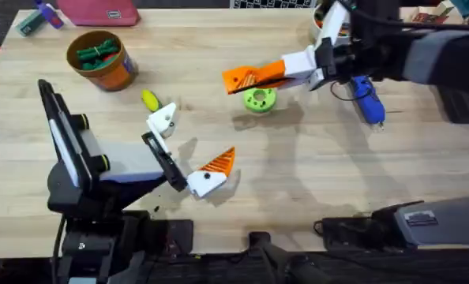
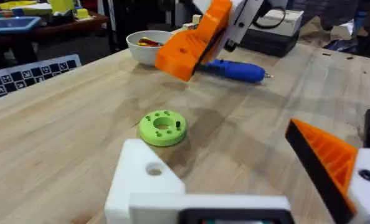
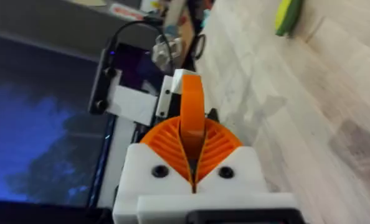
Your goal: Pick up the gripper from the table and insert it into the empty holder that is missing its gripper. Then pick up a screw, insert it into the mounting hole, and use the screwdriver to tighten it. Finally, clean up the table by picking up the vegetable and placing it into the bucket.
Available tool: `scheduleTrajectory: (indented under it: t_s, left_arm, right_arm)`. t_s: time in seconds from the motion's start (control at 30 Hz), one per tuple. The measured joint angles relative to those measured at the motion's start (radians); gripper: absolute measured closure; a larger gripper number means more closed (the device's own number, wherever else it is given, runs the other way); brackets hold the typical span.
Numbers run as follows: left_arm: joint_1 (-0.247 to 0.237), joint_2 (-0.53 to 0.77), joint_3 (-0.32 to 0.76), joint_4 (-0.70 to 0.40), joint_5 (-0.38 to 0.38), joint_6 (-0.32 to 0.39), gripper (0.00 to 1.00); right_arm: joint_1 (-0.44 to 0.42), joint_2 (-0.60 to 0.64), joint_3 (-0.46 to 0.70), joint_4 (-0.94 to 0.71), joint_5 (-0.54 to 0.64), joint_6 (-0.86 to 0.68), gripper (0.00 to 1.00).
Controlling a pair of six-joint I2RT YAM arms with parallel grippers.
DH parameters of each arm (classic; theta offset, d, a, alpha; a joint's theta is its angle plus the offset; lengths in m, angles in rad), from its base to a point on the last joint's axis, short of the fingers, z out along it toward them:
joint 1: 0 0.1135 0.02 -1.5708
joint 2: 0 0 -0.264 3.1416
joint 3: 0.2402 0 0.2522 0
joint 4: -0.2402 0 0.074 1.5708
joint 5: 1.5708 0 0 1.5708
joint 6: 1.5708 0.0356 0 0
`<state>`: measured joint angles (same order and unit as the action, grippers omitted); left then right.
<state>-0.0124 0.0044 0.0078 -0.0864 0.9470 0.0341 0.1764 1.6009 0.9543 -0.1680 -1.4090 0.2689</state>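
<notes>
The right gripper (image 1: 236, 79) hung above the table with its two orange wedges pressed around a third orange piece, which stood clamped between them in the right wrist view. From the left wrist camera that same clenched pair (image 2: 188, 50) showed as one orange block hovering over the wood. Just below it on the table sat a green disc (image 1: 259, 99), and off to the side the blue screwdriver (image 1: 367, 99) lay flat, its silver tip pointing away from the arm.

Down at the lower left, the left gripper (image 1: 189, 148) stood spread wide and grasping nothing. One side of it was the holder (image 1: 163, 120), a bare white block with an open hole (image 2: 154, 168); the other side carried its orange wedge (image 1: 219, 164) on a white block. The vegetable (image 1: 150, 99), yellow with a green end, lay on the table just beside the holder. Farther back on the left stood the bucket (image 1: 118, 72), with dark green pieces inside. A white bowl (image 2: 141, 48) sat near the table's far edge, holding red and yellow bits.
</notes>
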Motion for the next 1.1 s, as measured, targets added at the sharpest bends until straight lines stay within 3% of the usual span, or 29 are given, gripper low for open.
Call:
scheduleTrajectory:
  t_s: [0.27, 0.77, 1.1]
  left_arm:
    - [0.000, 0.000, 0.000, 0.000, 0.000, 0.000, 0.015]
    - [0.000, 0.000, 0.000, 0.000, 0.000, 0.000, 0.015]
    - [0.000, 0.000, 0.000, 0.000, 0.000, 0.000, 0.015]
  right_arm:
    - [0.040, 0.156, 0.000, 0.121, -0.090, 0.099, 0.992]
    - [0.190, 0.186, 0.070, 0.124, -0.114, 0.280, 0.992]
    - [0.260, 0.293, 0.159, 0.103, -0.114, 0.311, 0.992]
